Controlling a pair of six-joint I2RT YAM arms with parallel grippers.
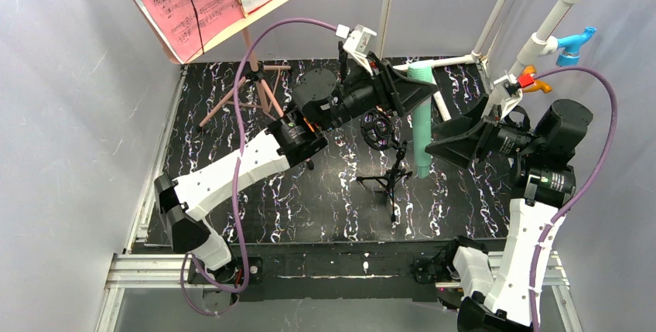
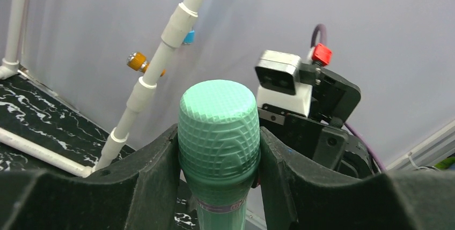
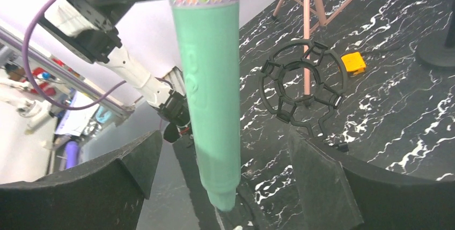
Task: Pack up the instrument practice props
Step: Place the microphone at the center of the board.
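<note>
Marbled table (image 1: 309,200); left tool (image 1: 414,84) grips teal microphone (image 1: 421,131), right tool (image 1: 442,142) agape

A bench (image 1: 309,200) topped in black with white marble-like veins fills the enclosure. Plain pale grey walls (image 1: 70,115) close it in on the left, back and right. A silver aluminium rail (image 1: 139,270) runs along its near edge. At the far right corner stands a white pipe frame (image 1: 557,11) with blue and orange fittings. The light is soft and even.
</note>
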